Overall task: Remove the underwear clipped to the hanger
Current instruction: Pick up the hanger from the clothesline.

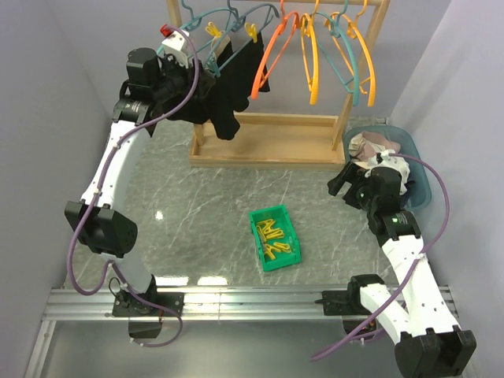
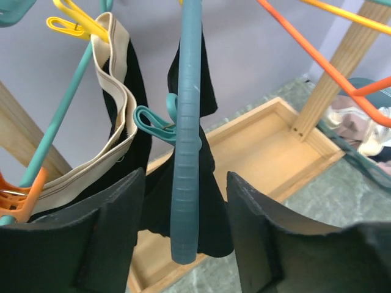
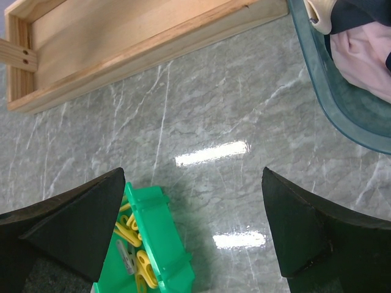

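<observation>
Nearest your left wrist camera, the left gripper (image 2: 184, 180) stands spread, one pad on each side of the teal hanger arm (image 2: 186, 122) at centre frame and touching neither it nor the cloth. Just behind that arm hangs the underwear (image 2: 206, 91), black, limp and folded over itself. Judge it light and soft, likely to stretch and slip rather than resist, so a pinch on loose cloth would mostly pull slack. The beige waistband (image 2: 116, 79) at upper left looks firmer and is the better place to take hold, close under the yellow peg (image 2: 76, 21) that clamps it. The hanger arm itself stands in your way: pressing the pads together here would trap plastic, not fabric. In the overhead view, nearest the bases at lower centre, lies the green bin (image 1: 257, 236) of pegs. The right gripper (image 3: 194, 177) hovers over the table beside it, fingers wide apart and holding nothing. The blue basin (image 3: 313, 67) of clothes sits at its right. Farthest, along the top edge, the wooden rack (image 1: 268, 138) carries the orange hanger (image 1: 272, 51), close against the underwear and liable to swing.
</observation>
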### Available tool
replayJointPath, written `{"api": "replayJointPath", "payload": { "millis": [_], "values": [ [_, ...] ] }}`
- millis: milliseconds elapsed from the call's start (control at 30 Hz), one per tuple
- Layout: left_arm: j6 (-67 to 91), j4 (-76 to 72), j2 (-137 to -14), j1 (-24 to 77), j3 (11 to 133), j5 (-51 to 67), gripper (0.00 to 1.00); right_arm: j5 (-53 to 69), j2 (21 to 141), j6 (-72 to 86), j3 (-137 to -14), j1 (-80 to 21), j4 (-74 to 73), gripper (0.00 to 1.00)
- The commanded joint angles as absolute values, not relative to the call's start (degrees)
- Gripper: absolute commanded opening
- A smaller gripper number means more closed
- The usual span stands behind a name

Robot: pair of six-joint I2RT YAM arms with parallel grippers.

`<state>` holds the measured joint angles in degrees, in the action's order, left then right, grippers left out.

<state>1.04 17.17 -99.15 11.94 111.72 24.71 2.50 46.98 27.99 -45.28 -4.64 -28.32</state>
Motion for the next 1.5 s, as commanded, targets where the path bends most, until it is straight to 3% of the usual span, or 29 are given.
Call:
{"api": "replayJointPath", "payload": {
  "millis": [0,133,233,267,333,367,400,600,867,1200,1467],
  "values": [
    [1.32,13.97,-96.06,12.74,110.83,21.36,0.64,2.99,46.49,27.25,-46.14,-5.01,-27.77,1.0],
    [1.41,16.0,-97.91,12.92,112.5,21.71,0.65,3.16,46.23,27.16,-46.23,-5.01,-27.86,1.0],
    [1.67,16.52,-99.05,13.1,113.29,22.41,0.53,2.99,46.14,27.16,-46.23,-5.01,-28.12,1.0],
    [1.67,16.96,-99.23,13.18,114.07,22.41,0.4,2.99,46.14,27.25,-46.23,-4.92,-28.12,1.0],
    [1.67,16.96,-99.23,13.45,114.43,22.5,0.23,3.16,46.14,27.16,-46.23,-4.92,-28.12,1.0],
    [1.93,16.88,-99.14,13.53,114.43,22.15,0.07,3.16,46.23,27.16,-46.32,-5.01,-28.04,1.0],
    [1.93,16.53,-99.05,13.62,114.35,21.97,0.01,3.16,46.23,27.16,-46.41,-5.01,-28.04,1.0],
    [2.11,16.44,-98.09,14.5,114.34,20.49,0.01,3.43,46.23,27.33,-46.41,-4.92,-27.95,1.0],
    [1.06,12.57,-92.73,18.98,114.87,3.63,0.01,3.52,46.49,27.25,-46.41,-5.01,-27.6,1.0],
    [-2.46,9.33,-89.13,22.49,113.57,-5.79,0.01,3.52,46.5,27.33,-46.32,-5.01,-27.42,1.0],
    [-2.9,13.88,-87.63,22.76,113.65,-5.19,0.01,3.34,46.32,27.33,-46.32,-5.01,-27.69,1.0]
  ]
}}
